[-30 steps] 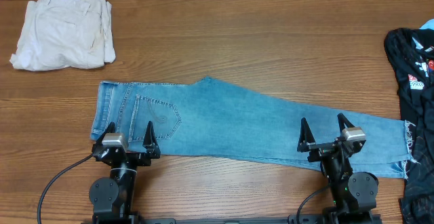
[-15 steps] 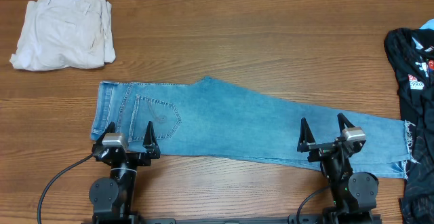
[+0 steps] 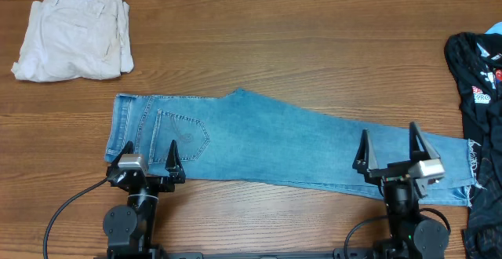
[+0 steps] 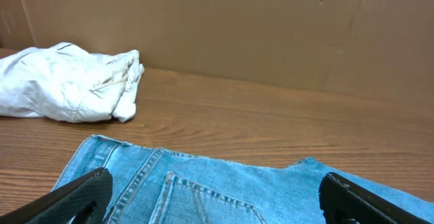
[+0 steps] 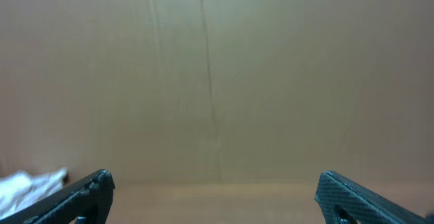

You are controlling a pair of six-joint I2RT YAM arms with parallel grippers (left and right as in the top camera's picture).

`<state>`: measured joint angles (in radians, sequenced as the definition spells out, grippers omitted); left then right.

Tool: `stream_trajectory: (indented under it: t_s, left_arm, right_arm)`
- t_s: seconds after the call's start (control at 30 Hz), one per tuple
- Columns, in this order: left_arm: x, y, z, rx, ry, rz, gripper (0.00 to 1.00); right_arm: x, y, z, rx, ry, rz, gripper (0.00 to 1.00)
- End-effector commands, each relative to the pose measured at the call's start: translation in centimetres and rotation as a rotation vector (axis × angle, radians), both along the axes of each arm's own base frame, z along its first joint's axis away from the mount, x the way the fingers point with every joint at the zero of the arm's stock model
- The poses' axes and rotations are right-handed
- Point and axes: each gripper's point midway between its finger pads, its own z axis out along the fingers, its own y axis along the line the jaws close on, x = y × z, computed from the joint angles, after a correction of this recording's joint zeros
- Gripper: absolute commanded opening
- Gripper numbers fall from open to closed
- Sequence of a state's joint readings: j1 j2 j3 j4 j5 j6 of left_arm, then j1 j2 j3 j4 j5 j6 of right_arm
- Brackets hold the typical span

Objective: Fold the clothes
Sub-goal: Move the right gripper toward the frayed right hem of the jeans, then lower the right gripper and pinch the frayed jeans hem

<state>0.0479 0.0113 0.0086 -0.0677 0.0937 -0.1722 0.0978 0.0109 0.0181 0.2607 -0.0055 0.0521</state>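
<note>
The light blue jeans (image 3: 267, 137) lie flat across the table, waistband at the left, frayed hems at the right, one back pocket up. They also show in the left wrist view (image 4: 217, 190). My left gripper (image 3: 147, 151) is open and empty over the waist's near edge; its fingers (image 4: 215, 195) frame the pocket. My right gripper (image 3: 387, 136) is open and empty above the lower leg. In the right wrist view its fingertips (image 5: 215, 183) frame only the brown back wall, and the jeans are out of that view.
A cream-white folded garment (image 3: 74, 33) lies at the far left corner and shows in the left wrist view (image 4: 68, 85). A black garment with red-and-white print (image 3: 478, 78) lies at the right edge. A brown cardboard wall (image 4: 271, 27) stands behind the table.
My right gripper has moved to the right and risen, its fingers now appearing larger and wider apart over the lower leg. The left gripper and the jeans have not moved.
</note>
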Motion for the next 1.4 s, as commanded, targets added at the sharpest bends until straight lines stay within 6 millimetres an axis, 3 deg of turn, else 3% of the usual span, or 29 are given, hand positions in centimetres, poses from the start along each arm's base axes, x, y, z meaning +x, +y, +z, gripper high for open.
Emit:
stream_trajectory:
  t_s: [0.0,0.13,0.3,0.4,0.57,0.73,0.83,0.93,1.1,1.23,1.37]
  left_arm:
    - [0.0,0.1,-0.1,0.019,-0.003,0.002,1.0]
    - [0.0,0.1,-0.1,0.019,-0.003,0.001,1.0]
    - [0.0,0.1,0.0,0.019,-0.003,0.002,1.0]
    - [0.0,0.1,-0.1,0.019,-0.003,0.002,1.0]
    - [0.0,0.1,-0.1,0.019,-0.003,0.002,1.0]
    - [0.0,0.1,0.0,0.019,-0.003,0.002,1.0]
    - [0.0,0.1,0.0,0.019,-0.003,0.001,0.99]
    - [0.0,0.1,-0.1,0.019,-0.003,0.002,1.0]
    - [0.0,0.1,-0.1,0.019,-0.003,0.002,1.0]
    - [0.0,0.1,-0.1,0.019,-0.003,0.002,1.0]
    - [0.0,0.1,-0.1,0.019,-0.003,0.002,1.0]
  right_arm:
    - [-0.4,-1.4,1.5,0.035,-0.042,-0.072,1.0]
    - [-0.8,-3.2,2.8,0.068,-0.038,-0.166,1.0]
    - [-0.6,-4.1,1.1,0.057,0.109,-0.224,1.0]
    - [-1.4,-4.7,3.0,0.069,0.091,-0.252,1.0]
    - [-3.4,-7.8,6.6,0.108,0.125,-0.428,1.0]
    - [-4.2,-10.0,4.6,0.098,0.449,-0.579,1.0]
    - [-4.6,-10.0,3.7,0.204,0.626,-0.593,1.0]
    - [-4.1,-8.1,3.3,0.265,0.808,-0.507,1.0]
    - [-3.8,-4.1,4.9,0.272,1.063,-0.312,1.0]
    - [-3.9,-2.7,6.6,0.269,1.192,-0.256,1.0]
    - [-4.7,-2.5,6.2,0.256,1.324,-0.266,1.0]
